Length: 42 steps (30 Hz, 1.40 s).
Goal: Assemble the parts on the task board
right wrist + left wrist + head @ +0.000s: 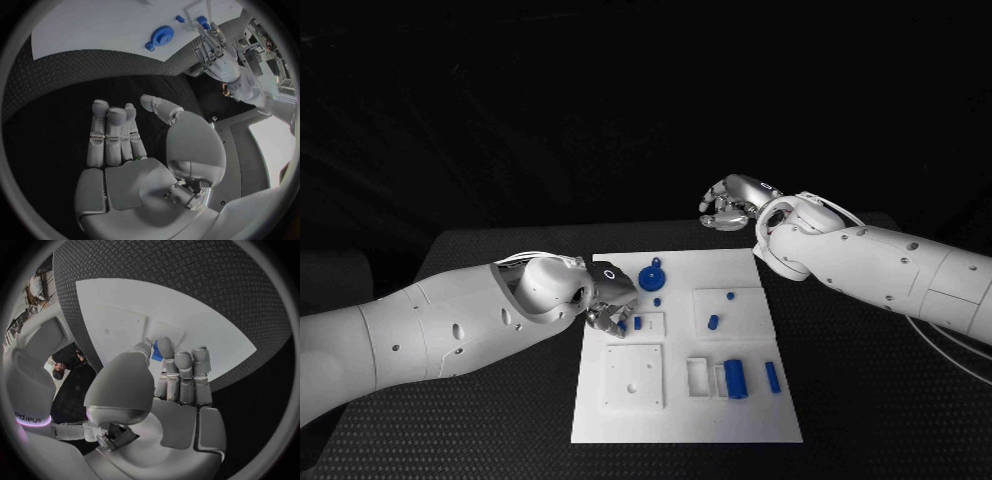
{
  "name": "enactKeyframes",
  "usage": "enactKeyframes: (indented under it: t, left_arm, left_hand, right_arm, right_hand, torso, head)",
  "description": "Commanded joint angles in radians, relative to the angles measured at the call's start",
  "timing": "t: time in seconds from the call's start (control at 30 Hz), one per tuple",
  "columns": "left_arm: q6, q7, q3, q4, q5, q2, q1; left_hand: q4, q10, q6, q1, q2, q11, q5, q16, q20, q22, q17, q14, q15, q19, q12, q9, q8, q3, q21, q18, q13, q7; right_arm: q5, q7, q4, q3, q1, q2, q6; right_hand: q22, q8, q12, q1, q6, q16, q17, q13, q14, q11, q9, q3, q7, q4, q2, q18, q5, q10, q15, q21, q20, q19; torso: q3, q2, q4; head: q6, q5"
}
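The white task board (689,420) lies in the middle of the table. My left hand (606,305) reaches over its left part, and thumb and fingers (167,352) close around a small blue peg (638,322) at a white square socket. The same peg (156,354) shows blue between thumb and fingertips in the left wrist view. A round blue gear-like part (653,279) lies just beyond the hand on the board. My right hand (733,203) hangs above the table's far edge, off the board, fingers apart from the thumb and holding nothing (134,150).
More blue parts sit on the board: two short ones (730,296) (713,321) on a raised plate at the right, and two cylinders (736,378) (772,376) nearer me. A white square plate (633,375) lies at the near left. Black table surface (473,440) surrounds the board.
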<state>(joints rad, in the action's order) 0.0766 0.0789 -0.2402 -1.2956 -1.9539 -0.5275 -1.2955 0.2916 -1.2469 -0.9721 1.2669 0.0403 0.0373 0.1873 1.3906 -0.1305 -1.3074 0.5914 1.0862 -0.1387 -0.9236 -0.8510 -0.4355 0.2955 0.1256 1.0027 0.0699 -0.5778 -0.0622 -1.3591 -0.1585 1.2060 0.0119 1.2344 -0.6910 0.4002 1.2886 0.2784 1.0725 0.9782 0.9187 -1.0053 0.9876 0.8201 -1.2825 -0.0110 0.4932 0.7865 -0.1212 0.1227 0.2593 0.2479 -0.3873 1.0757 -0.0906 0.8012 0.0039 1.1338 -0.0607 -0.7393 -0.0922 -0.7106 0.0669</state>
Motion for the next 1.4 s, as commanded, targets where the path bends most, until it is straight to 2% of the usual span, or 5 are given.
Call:
enactKeyframes:
  t: [0.03, 0.5, 0.67, 0.93, 1.4]
  left_arm:
    - [0.021, 0.008, 0.0, -0.002, 0.006, 0.003, 0.001]
    - [0.026, 0.005, 0.0, -0.005, 0.006, 0.002, 0.001]
    - [0.019, 0.003, 0.0, -0.005, 0.006, 0.002, 0.001]
    - [0.001, -0.023, 0.0, -0.002, 0.012, -0.006, 0.001]
    - [-0.138, -0.114, 0.001, -0.012, 0.084, -0.054, 0.001]
  left_hand:
    - [0.001, 0.004, -0.03, -0.005, -0.015, -0.008, 0.012, -0.007, -0.098, -0.02, 0.002, -0.003, 0.004, 0.004, 0.005, 0.001, 0.007, -0.008, -0.004, -0.002, -0.002, -0.02]
    - [0.001, 0.005, -0.053, -0.005, -0.021, -0.007, 0.028, -0.008, -0.097, -0.02, 0.002, -0.005, 0.004, 0.007, 0.007, -0.001, 0.016, -0.013, -0.003, 0.0, -0.004, -0.018]
    - [0.002, 0.005, -0.058, -0.016, -0.015, -0.007, 0.097, -0.008, -0.096, -0.02, 0.003, -0.005, 0.003, 0.009, 0.008, 0.0, 0.016, -0.015, -0.003, 0.0, -0.005, -0.017]
    - [0.001, 0.008, -0.049, -0.019, 0.02, -0.008, 0.129, -0.01, -0.097, -0.019, 0.003, -0.006, 0.004, 0.007, 0.011, 0.005, 0.007, -0.018, -0.001, 0.001, -0.007, -0.02]
    - [0.004, 0.014, -0.03, -0.251, 0.099, -0.008, 0.106, -0.018, -0.1, -0.017, 0.002, 0.008, 0.002, -0.012, 0.018, 0.015, -0.01, 0.132, -0.012, 0.012, -0.014, -0.021]
  right_arm:
    - [-0.003, 0.008, 0.002, 0.0, 0.0, 0.0, -0.005]
    - [-0.003, 0.007, 0.001, 0.0, 0.0, 0.0, -0.005]
    - [-0.01, 0.008, 0.002, 0.0, 0.0, 0.001, -0.004]
    - [-0.01, 0.008, 0.001, 0.0, 0.0, 0.0, -0.003]
    - [-0.01, 0.008, 0.001, 0.0, 0.0, -0.002, -0.002]
  right_hand:
    - [0.001, -0.005, 0.005, -0.004, 0.002, 0.005, 0.001, -0.002, -0.006, -0.004, 0.002, -0.003, -0.007, 0.002, -0.004, 0.014, -0.003, -0.002, -0.003, -0.006, -0.001, 0.006]
    - [0.002, -0.005, 0.005, -0.004, 0.003, 0.005, 0.002, -0.002, -0.007, -0.004, 0.002, -0.003, -0.007, 0.002, -0.005, 0.014, -0.003, -0.002, -0.003, -0.007, -0.001, 0.007]
    - [0.002, -0.005, 0.005, -0.004, 0.003, 0.005, 0.002, -0.002, -0.007, -0.004, 0.002, -0.003, -0.007, 0.002, -0.005, 0.014, -0.003, -0.002, -0.003, -0.007, -0.001, 0.007]
    - [0.002, -0.005, 0.005, -0.003, 0.002, 0.005, 0.002, -0.003, -0.007, -0.004, 0.002, -0.003, -0.007, 0.002, -0.005, 0.014, -0.003, -0.002, -0.003, -0.007, -0.001, 0.007]
    - [0.002, -0.006, 0.006, -0.003, 0.002, 0.005, 0.002, -0.003, -0.007, -0.004, 0.002, -0.003, -0.007, 0.002, -0.005, 0.014, -0.003, -0.002, -0.003, -0.007, -0.001, 0.007]
  torso:
    - [0.0002, 0.0, 0.0001]
    - [0.0009, 0.0, -0.0005]
    - [0.0011, 0.0, -0.0004]
    - [0.001, 0.0, -0.0005]
    - [0.0015, 0.0, -0.0005]
  head:
    - [-0.001, 0.0]
    - [-0.001, 0.001]
    - [0.001, 0.0]
    - [-0.001, 0.001]
    - [0.004, 0.001]
